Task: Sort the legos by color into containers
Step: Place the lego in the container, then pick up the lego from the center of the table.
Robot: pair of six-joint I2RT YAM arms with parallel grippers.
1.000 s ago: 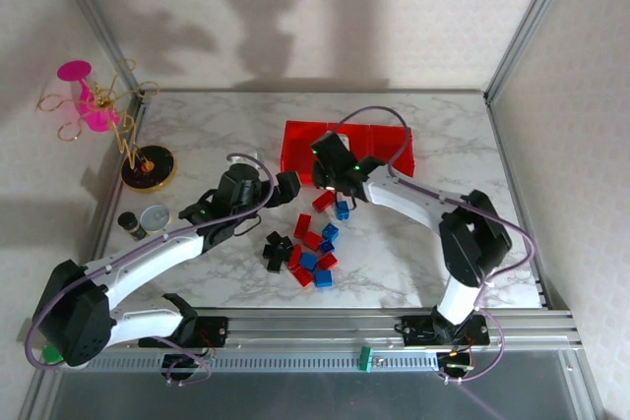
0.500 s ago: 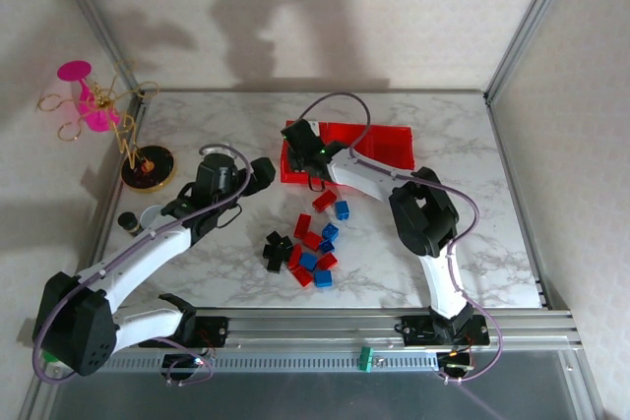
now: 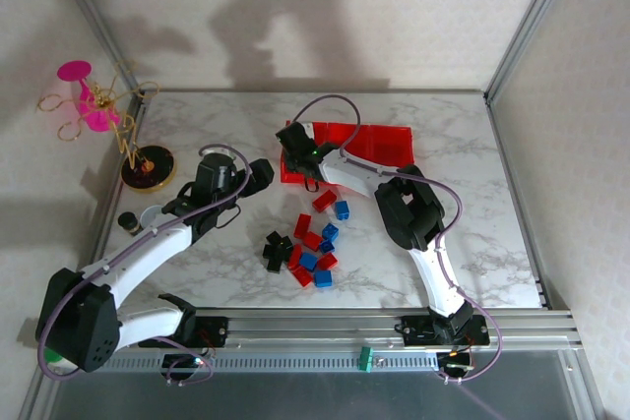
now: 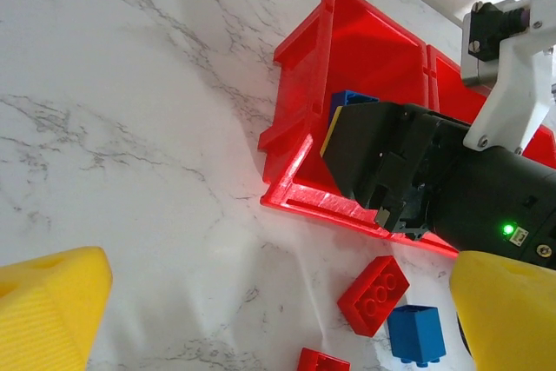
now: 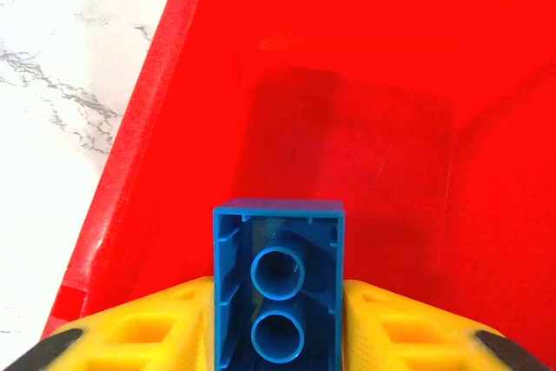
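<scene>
Over the leftmost container (image 5: 365, 84), the right fingers (image 5: 156, 327) pinch a blue lego (image 5: 278, 293) between them.

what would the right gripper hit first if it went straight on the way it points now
Probably the bare inside of the left-end red bin: the right gripper, holding a blue brick, points straight into it. Floor or far wall first, I cannot tell.

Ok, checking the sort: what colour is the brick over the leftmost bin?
It's a blue brick, clearest in right wrist view.
</scene>
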